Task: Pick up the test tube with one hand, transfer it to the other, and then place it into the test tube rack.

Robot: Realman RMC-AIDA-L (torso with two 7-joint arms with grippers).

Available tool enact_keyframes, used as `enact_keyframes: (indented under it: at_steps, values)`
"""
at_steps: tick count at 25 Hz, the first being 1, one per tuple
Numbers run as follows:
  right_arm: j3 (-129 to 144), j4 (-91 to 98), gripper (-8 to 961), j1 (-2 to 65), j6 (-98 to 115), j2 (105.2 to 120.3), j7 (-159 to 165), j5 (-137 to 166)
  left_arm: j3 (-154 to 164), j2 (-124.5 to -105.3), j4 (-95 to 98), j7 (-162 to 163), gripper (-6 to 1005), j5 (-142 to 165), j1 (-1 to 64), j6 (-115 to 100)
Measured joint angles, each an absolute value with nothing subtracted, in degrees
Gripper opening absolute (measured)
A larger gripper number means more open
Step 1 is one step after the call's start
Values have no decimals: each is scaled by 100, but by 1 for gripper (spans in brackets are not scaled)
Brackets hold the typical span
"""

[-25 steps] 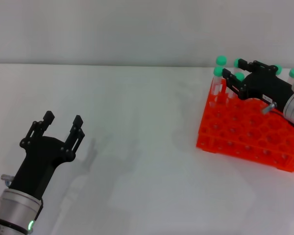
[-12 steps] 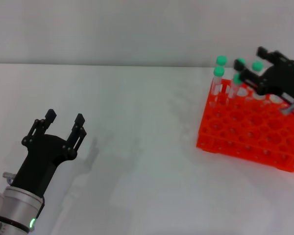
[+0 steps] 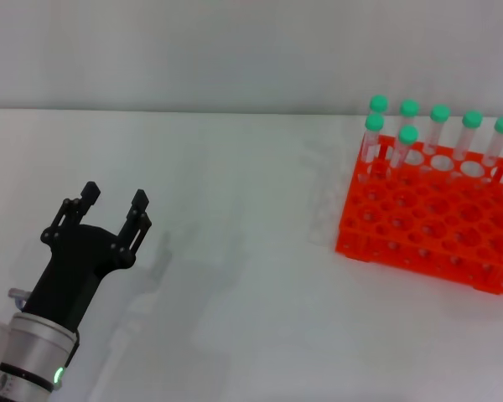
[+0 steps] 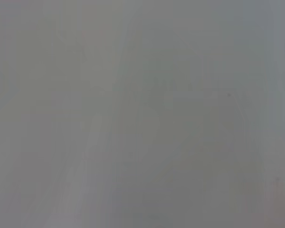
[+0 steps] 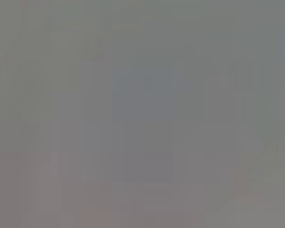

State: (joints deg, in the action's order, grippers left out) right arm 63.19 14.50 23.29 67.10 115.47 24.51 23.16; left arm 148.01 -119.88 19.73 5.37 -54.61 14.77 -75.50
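Seven green-capped tubes stand upright in the test tube rack [image 3: 427, 219], which sits at the right of the white table [image 3: 235, 251]; the nearest-set one, the test tube [image 3: 405, 147], stands just in front of the back row, with another at the rack's far left corner and five along the back; which tube was placed last cannot be told, since all look alike. The rack's right end is cut off by the picture's edge, and a clear tube stub shows there only in part. The left gripper [image 3: 113, 199] hovers over the table at lower left, well apart from the rack, fingers spread wide and holding nothing; its wrist runs out of frame at the corner. Bare table lies between them. Both wrist views show only featureless grey.
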Motion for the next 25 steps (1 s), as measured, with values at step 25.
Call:
enact_keyframes:
  at_steps: [25]
  values:
    - [5725, 901, 839, 2321, 6696, 11569, 1768, 2254, 14832, -11995, 1915, 848, 691, -5476, 1561, -7479]
